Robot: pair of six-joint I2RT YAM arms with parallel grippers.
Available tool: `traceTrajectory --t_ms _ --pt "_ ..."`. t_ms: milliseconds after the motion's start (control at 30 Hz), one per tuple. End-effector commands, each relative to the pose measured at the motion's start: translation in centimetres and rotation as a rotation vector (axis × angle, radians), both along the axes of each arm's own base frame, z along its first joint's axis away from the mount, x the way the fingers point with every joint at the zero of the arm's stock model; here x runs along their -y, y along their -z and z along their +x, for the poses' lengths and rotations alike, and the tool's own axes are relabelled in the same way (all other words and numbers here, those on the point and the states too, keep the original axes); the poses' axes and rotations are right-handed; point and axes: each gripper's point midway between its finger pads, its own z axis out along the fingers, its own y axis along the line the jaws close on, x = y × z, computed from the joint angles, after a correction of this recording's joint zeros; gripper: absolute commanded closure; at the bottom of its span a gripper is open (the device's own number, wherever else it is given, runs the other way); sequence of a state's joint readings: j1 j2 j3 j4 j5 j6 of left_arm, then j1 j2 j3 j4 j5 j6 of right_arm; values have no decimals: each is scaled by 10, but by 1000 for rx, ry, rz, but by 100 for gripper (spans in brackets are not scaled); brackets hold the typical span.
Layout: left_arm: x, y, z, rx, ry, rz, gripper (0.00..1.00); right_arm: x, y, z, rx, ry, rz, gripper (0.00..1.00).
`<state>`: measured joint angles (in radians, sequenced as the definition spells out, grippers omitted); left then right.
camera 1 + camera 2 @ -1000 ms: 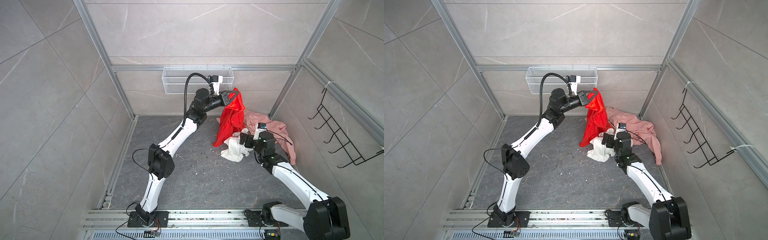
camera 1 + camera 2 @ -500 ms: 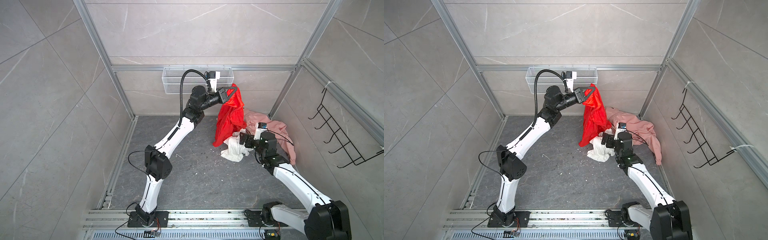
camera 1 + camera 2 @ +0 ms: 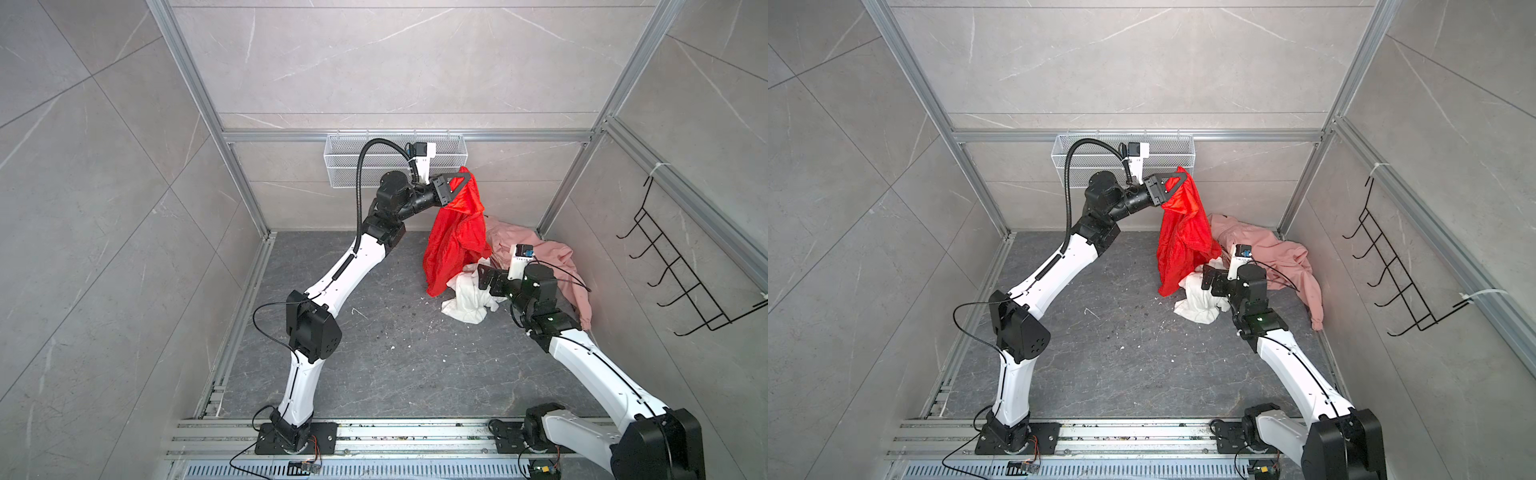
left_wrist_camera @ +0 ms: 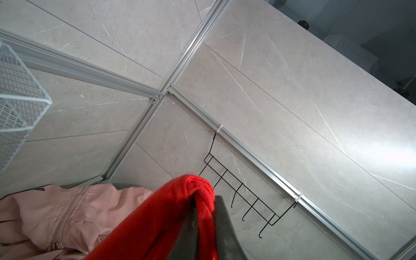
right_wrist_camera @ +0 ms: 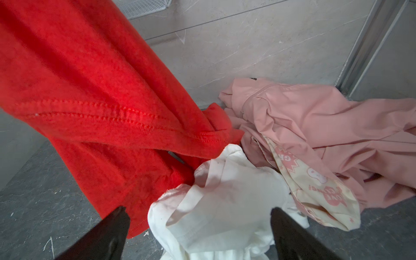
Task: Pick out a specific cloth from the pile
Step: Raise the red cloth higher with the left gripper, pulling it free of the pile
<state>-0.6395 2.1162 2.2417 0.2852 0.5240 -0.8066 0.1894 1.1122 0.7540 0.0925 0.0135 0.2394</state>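
Note:
The red cloth (image 3: 455, 245) (image 3: 1183, 245) hangs in the air from my left gripper (image 3: 471, 176) (image 3: 1183, 174), which is shut on its top fold high in front of the back wall. In the left wrist view the cloth (image 4: 157, 220) is pinched in the left gripper (image 4: 203, 200). Its lower hem hangs down beside the pile, a pale pink garment (image 3: 540, 253) (image 5: 315, 117) and a white garment (image 3: 467, 299) (image 5: 225, 202) on the floor. My right gripper (image 3: 482, 278) (image 5: 198, 212) is open, low over the white garment, holding nothing. The red cloth (image 5: 90, 90) hangs close beside it.
A white wire basket (image 3: 395, 160) (image 4: 18, 101) is mounted on the back wall just behind the left gripper. A black hook rack (image 3: 685, 282) (image 4: 243, 193) hangs on the right wall. The dark grey floor (image 3: 374, 340) carries small white specks. Aluminium rails frame the walls.
My left arm has raised the top of the red cloth slightly and drawn its elbow leftward. The right arm has stayed nearly still over the white garment.

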Motion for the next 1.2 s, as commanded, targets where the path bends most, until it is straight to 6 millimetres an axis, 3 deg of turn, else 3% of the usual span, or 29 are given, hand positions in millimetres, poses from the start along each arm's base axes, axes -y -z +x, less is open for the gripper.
traceTrajectory --t_ms 0,500,1167 --pt "-33 -76 -34 176 -29 -113 100 -1 -17 -3 38 -16 -3 0" --pt "-50 -102 -45 226 -57 -144 100 -13 -33 -4 71 -85 27 0" --pt "-69 -129 -47 254 -115 -174 100 -22 -47 -1 85 -130 41 0"
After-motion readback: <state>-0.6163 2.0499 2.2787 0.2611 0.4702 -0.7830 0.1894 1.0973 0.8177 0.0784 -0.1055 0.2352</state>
